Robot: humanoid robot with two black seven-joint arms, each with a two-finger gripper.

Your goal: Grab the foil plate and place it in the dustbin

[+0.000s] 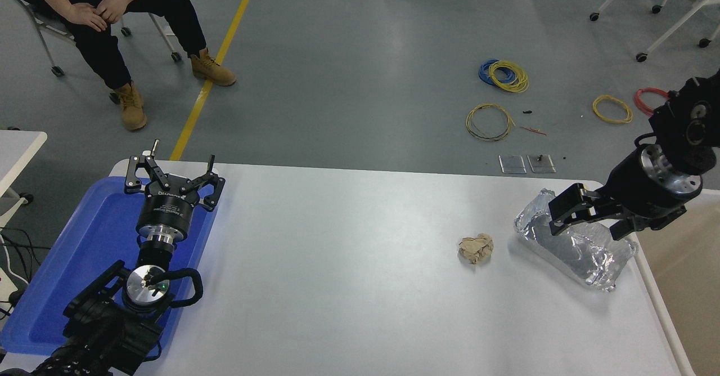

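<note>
I'm seeing the foil plate (585, 252) lying near the table's (349, 263) right edge, shiny silver, crinkled, ribbed sides catching glare. Its long axis is running diagonally, from the far-left corner toward the near-right. My right gripper (588, 221) is sitting over its far end, fingers spread, one over the plate's left rim; I can't tell if they're touching the foil. The dustbin (683, 286) is showing just beside the table's right edge. A paper ball (476, 248) is lying left of the plate. My left gripper (171, 176) is hanging spread over the blue tray (84, 241).
</note>
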